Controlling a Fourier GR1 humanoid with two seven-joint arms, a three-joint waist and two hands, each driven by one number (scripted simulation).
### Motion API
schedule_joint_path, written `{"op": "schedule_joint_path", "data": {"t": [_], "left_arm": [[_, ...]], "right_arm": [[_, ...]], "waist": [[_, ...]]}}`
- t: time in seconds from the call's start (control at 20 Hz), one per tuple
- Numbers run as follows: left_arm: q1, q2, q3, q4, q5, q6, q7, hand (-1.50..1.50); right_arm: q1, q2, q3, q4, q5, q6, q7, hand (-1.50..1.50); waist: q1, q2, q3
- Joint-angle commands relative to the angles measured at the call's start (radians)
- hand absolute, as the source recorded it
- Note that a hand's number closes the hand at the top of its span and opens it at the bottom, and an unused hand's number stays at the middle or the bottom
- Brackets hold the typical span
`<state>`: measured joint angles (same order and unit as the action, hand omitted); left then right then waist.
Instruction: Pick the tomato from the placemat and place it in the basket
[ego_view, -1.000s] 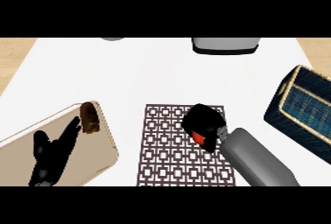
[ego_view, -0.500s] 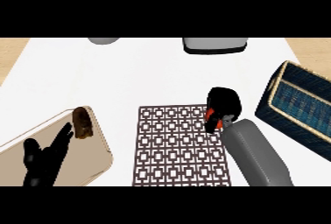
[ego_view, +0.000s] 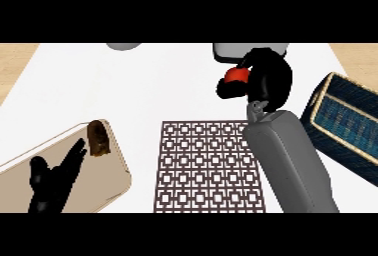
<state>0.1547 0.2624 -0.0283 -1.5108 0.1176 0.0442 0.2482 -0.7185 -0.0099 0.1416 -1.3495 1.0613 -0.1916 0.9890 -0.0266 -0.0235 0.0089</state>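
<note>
The step in hand appears to be the carry: the tomato (ego_view: 236, 75) is off the placemat (ego_view: 210, 165) and has yet to reach the basket (ego_view: 347, 125). To do it well, the right robot hand (ego_view: 262, 80) should travel to its own right, keep the fruit high enough to pass over the near rim of the basket, and let go only when the tomato sits above the dark blue lining, not above the woven edge. The robot hand's black fingers curl round the tomato, so it is grasping the fruit; only a red patch shows at the hand's left side, the remainder being hidden by the fingers. The tomato thus lies within the right robot hand, beyond the far edge of the placemat and beside a grey object (ego_view: 247, 50) at the back of the desk (ego_view: 148, 85). How high it is held above the desk cannot be told from this steep view, though it is probably lifted. The basket stands to the right of the hand, apart from it. The left robot hand (ego_view: 52, 182) rests with relaxed fingers at the lower left, over a tan cutting board (ego_view: 103, 175) that carries a brown item (ego_view: 97, 137).
</note>
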Motion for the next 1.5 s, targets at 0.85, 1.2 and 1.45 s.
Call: {"op": "schedule_joint_path", "data": {"t": [0.85,1.2,1.45], "left_arm": [[0.006,-0.012,0.014,0.076,0.003,-0.019,0.027,0.00],[-0.015,-0.048,0.000,0.123,-0.023,-0.007,-0.011,0.00],[-0.014,-0.038,-0.017,0.073,-0.037,-0.010,0.050,0.00]], "right_arm": [[-0.286,-0.208,-0.393,-0.420,0.202,0.361,0.210,1.50],[-0.232,-0.236,-0.477,-0.379,0.187,0.390,0.154,1.50],[-0.186,-0.354,-0.607,-0.294,0.081,0.367,0.006,1.50]], "waist": [[0.003,0.017,-0.009],[0.012,0.023,-0.010],[0.022,0.025,-0.009]]}}
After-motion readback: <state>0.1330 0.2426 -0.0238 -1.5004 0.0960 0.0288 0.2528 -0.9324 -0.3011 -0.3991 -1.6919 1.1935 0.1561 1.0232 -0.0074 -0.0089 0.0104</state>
